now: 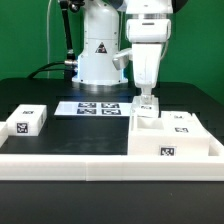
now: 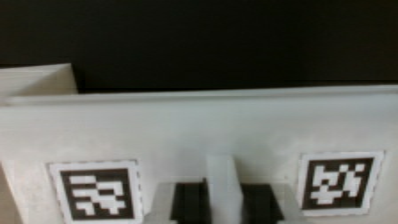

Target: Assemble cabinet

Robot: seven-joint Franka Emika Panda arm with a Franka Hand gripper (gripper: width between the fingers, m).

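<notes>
The cabinet (image 1: 175, 135) is a large white box with tagged faces, lying on the black table at the exterior view's right. My gripper (image 1: 147, 101) comes straight down onto its far-left corner. In the wrist view the cabinet (image 2: 214, 125) fills the lower part of the picture, with one tag (image 2: 98, 192) on one side and another tag (image 2: 338, 185) on the other. My gripper (image 2: 224, 192) has its two dark fingers (image 2: 191, 205) pressed on either side of a thin white upright wall of the cabinet, so it is shut on that wall.
A small white tagged block (image 1: 27, 121) lies at the exterior view's left. The marker board (image 1: 100, 107) lies flat in front of the robot base (image 1: 100, 60). A long white rail (image 1: 70, 165) runs along the table's front edge.
</notes>
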